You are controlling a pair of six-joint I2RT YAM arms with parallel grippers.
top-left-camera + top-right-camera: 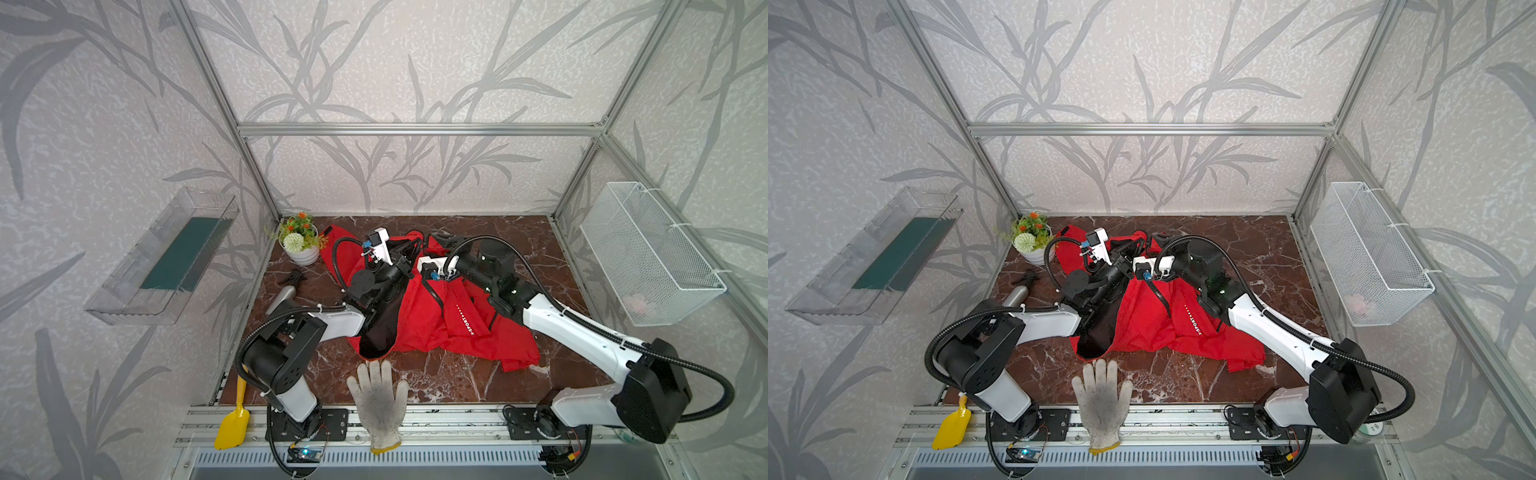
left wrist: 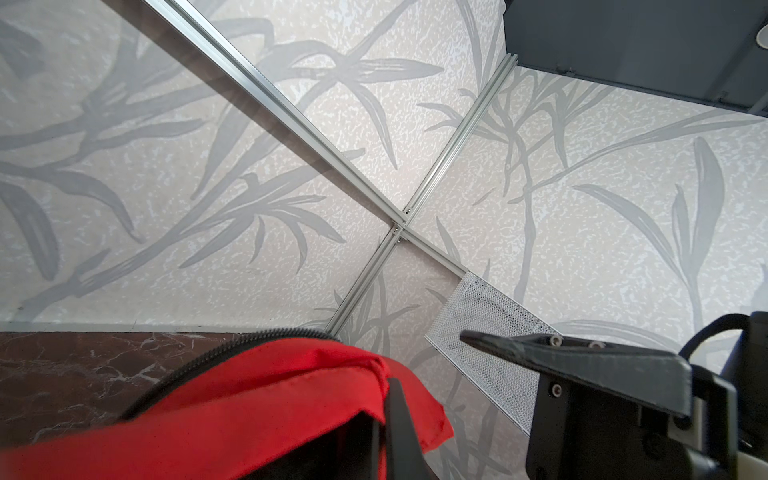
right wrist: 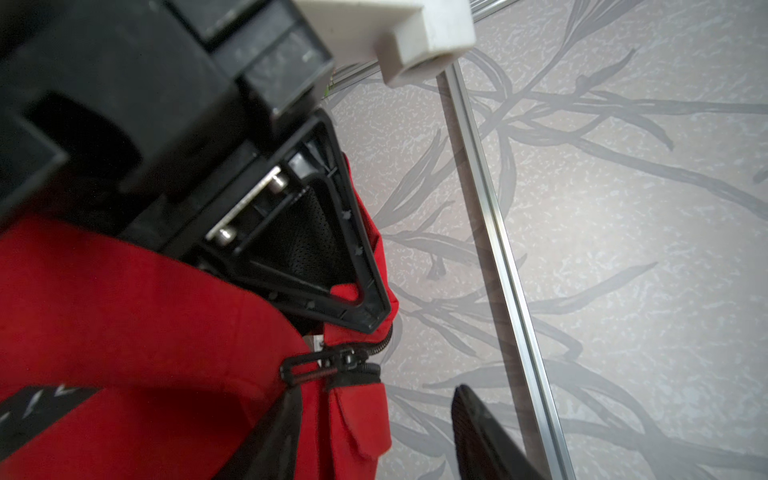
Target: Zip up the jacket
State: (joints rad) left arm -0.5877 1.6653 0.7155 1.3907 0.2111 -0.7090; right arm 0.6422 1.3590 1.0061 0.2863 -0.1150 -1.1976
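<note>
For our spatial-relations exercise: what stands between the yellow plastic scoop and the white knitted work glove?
The left arm's black-and-white base stands between the yellow scoop and the white glove, seen in both top views.

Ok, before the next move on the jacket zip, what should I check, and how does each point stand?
1. Left gripper shut on the bright red thin-fabric jacket beside its zip: ok.
2. Black zipper slider and its pull tab exposed in the right wrist view: ok.
3. Right gripper holding the pull tab: not ok; jaws open, visible finger clear of it.
4. Both tooth rows seated in the slider: cannot tell.
5. Jacket body flat on the dark marbled table: not ok, crumpled in folds.
</note>
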